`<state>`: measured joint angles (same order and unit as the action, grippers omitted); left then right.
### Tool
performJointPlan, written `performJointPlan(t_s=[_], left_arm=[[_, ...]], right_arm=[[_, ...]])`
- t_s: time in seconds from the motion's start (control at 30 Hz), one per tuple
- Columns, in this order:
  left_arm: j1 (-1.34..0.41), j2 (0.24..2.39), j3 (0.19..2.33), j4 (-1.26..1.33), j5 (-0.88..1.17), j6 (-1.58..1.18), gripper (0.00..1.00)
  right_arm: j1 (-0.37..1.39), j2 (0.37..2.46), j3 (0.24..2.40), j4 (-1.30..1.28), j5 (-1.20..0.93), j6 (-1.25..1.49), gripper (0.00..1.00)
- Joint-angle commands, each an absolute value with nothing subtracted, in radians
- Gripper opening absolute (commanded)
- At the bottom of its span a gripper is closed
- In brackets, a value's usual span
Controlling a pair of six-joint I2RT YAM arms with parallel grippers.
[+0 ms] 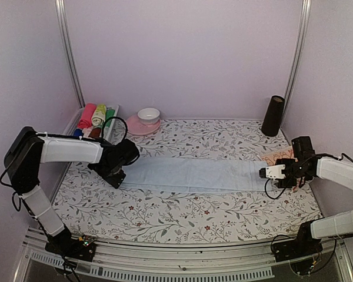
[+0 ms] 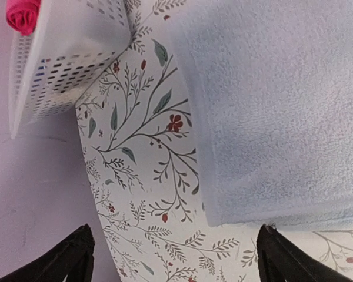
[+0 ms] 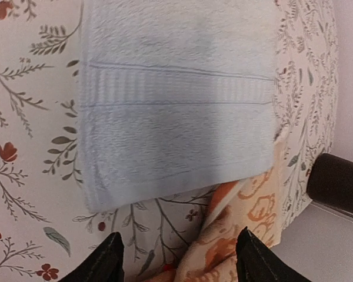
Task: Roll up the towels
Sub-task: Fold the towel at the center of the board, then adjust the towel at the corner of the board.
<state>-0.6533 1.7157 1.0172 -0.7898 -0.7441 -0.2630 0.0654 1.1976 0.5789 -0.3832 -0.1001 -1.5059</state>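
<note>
The pale blue towel point(image 1: 194, 174) lies flat as a long strip across the floral sheet. My left gripper point(image 1: 115, 174) hovers at its left end. In the left wrist view this gripper point(image 2: 176, 261) is open and holds nothing, with the blue towel's corner point(image 2: 270, 117) just ahead. My right gripper point(image 1: 266, 174) is at the right end. In the right wrist view it point(image 3: 179, 258) is open over the sheet. The blue towel's hem point(image 3: 176, 111) lies ahead of it. The peach-orange towel point(image 3: 241, 229) point(image 1: 280, 155) is crumpled, partly under the hem, with its edge between the fingertips.
A white perforated basket point(image 1: 113, 111) point(image 2: 65, 59) with rolled cloths stands at the back left. Beside it is a pink plate point(image 1: 135, 126) with a white bowl point(image 1: 148, 114). A black cone-shaped cup point(image 1: 273, 116) stands at the back right. Walls close in on both sides.
</note>
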Motion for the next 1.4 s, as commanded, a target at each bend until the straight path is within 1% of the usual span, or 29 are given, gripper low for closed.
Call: performJointPlan(t_s=[0.0, 0.1, 0.2, 0.3, 0.33, 0.4, 0.47, 0.57, 0.73, 0.77, 0.93, 1.17, 1.37], left_arm=[[-0.661, 1.622, 1.055, -0.821, -0.797, -0.27, 0.97], [-0.657, 1.611, 1.097, -0.82, -0.822, -0.268, 0.97], [-0.644, 1.646, 1.139, -0.776, -0.844, -0.259, 0.97], [-0.616, 1.71, 1.176, -0.704, -0.86, -0.228, 0.97], [-0.604, 1.736, 1.19, -0.673, -0.86, -0.219, 0.96], [-0.579, 1.788, 1.21, -0.614, -0.852, -0.187, 0.9], [-0.555, 1.854, 1.233, -0.57, -0.845, -0.158, 0.86], [-0.541, 1.919, 1.258, -0.532, -0.853, -0.128, 0.86], [-0.525, 1.957, 1.273, -0.484, -0.844, -0.099, 0.86], [-0.522, 1.99, 1.273, -0.477, -0.843, -0.096, 0.86], [-0.503, 2.006, 1.272, -0.444, -0.847, -0.072, 0.87], [-0.474, 2.011, 1.28, -0.406, -0.867, -0.039, 0.9], [-0.465, 2.04, 1.3, -0.397, -0.891, -0.012, 0.92]], right_arm=[[0.061, 1.179, 0.738, -0.512, -0.171, -1.447, 0.69], [0.061, 1.203, 0.834, -0.532, -0.246, -1.391, 0.7], [0.062, 1.265, 0.911, -0.525, -0.288, -1.256, 0.7], [0.054, 1.335, 0.945, -0.447, -0.22, -1.114, 0.64], [0.046, 1.365, 0.953, -0.415, -0.187, -1.077, 0.6], [0.025, 1.435, 0.978, -0.37, -0.114, -0.982, 0.55], [0.009, 1.513, 1.0, -0.348, -0.044, -0.926, 0.53], [-0.007, 1.622, 1.026, -0.327, 0.03, -0.881, 0.48], [-0.016, 1.787, 1.055, -0.286, 0.101, -0.85, 0.47], [-0.025, 1.821, 1.072, -0.283, 0.116, -0.838, 0.46], [-0.085, 1.934, 1.122, -0.257, 0.224, -0.81, 0.46], [-0.195, 2.003, 1.168, -0.202, 0.363, -0.83, 0.47], [-0.209, 1.963, 1.2, -0.214, 0.392, -0.83, 0.49]])
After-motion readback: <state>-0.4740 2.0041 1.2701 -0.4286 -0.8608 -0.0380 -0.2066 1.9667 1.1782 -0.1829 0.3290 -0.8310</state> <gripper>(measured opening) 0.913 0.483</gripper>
